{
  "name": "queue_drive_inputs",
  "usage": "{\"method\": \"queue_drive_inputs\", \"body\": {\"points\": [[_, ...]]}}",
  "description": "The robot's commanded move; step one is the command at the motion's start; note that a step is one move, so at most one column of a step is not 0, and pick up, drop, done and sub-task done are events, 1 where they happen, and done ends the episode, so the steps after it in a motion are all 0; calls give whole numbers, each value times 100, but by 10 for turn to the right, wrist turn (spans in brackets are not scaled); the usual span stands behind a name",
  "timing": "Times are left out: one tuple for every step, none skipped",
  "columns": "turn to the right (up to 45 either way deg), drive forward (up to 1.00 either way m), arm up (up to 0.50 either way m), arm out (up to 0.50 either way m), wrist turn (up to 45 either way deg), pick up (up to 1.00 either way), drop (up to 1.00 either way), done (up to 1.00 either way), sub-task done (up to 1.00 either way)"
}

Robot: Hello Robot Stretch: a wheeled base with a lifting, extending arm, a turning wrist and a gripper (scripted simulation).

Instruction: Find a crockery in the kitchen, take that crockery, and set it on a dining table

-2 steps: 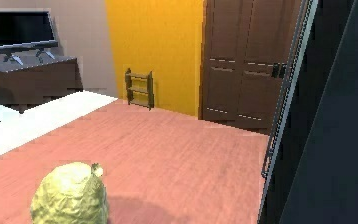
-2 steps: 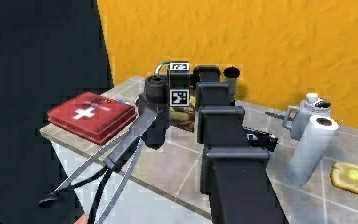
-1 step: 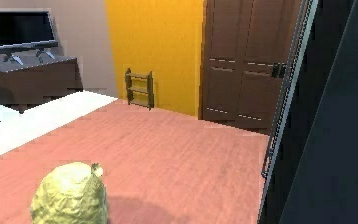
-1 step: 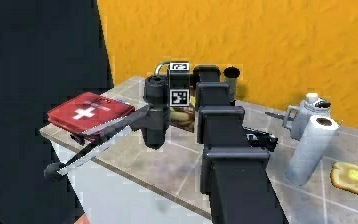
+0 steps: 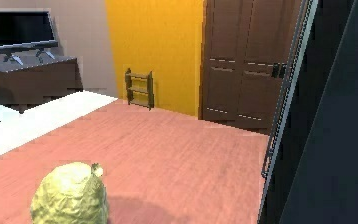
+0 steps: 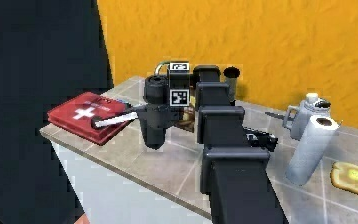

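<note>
In the arm side view my arm (image 6: 227, 165) rises as a dark bar over a tiled countertop (image 6: 147, 165) in front of an orange wall. The gripper (image 6: 122, 118) points toward the view's left, and its thin fingers (image 6: 115, 119) reach a flat red box with a white cross (image 6: 75, 112) lying on the counter. I cannot tell whether the gripper holds anything. A flat yellow thing (image 6: 352, 178) lies on the counter at the view's right edge; its kind is unclear.
A white paper roll (image 6: 313, 150) and a spray bottle (image 6: 305, 106) stand right of the arm. A tall black mass (image 6: 37, 90) fills the left. The forward view shows a reddish wooden floor (image 5: 157, 160), a lumpy yellowish thing (image 5: 69, 197), a television (image 5: 22, 30), brown doors (image 5: 249, 60) and a small wooden rack (image 5: 139, 88).
</note>
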Motion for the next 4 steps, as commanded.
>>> {"method": "queue_drive_inputs", "body": {"points": [[0, 0, 0, 0, 300, 0, 0, 0, 0], [0, 0, 0, 0, 0, 100, 0, 0, 0], [0, 0, 0, 0, -450, 0, 0, 0, 0], [0, 0, 0, 0, -450, 0, 0, 0, 0]]}}
